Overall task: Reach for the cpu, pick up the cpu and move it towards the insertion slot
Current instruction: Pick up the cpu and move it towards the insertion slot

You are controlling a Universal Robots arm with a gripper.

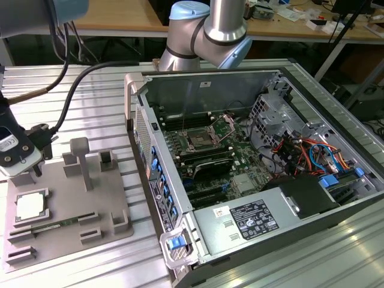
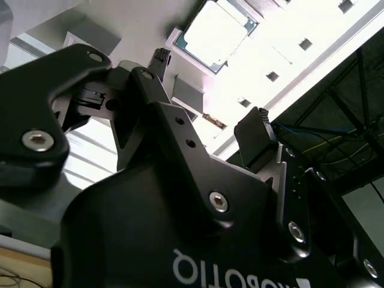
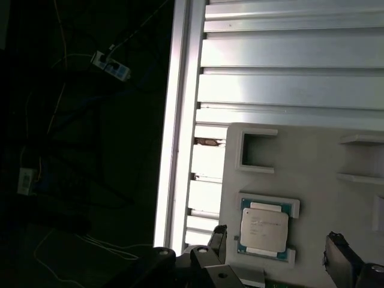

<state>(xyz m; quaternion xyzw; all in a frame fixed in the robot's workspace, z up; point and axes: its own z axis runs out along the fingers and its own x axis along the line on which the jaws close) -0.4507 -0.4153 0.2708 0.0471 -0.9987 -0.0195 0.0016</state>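
1. At the exterior view's far left, the gripper [image 1: 18, 161] hangs low over a grey plastic tray [image 1: 72, 201].
2. Its claw is spread wide with nothing between the fingers [image 2: 255, 132].
3. The cpu [image 1: 31, 207] lies flat in a square recess of the tray, just below the gripper and untouched; both wrist views show it beyond the fingertips [image 3: 264, 227].
4. A green memory stick [image 1: 45, 227] lies in the tray just beside the cpu.
5. Further right stands an open computer case [image 1: 336, 141]. The insertion slot [image 1: 198, 142] sits on its green motherboard [image 1: 240, 162], well apart from the cpu.
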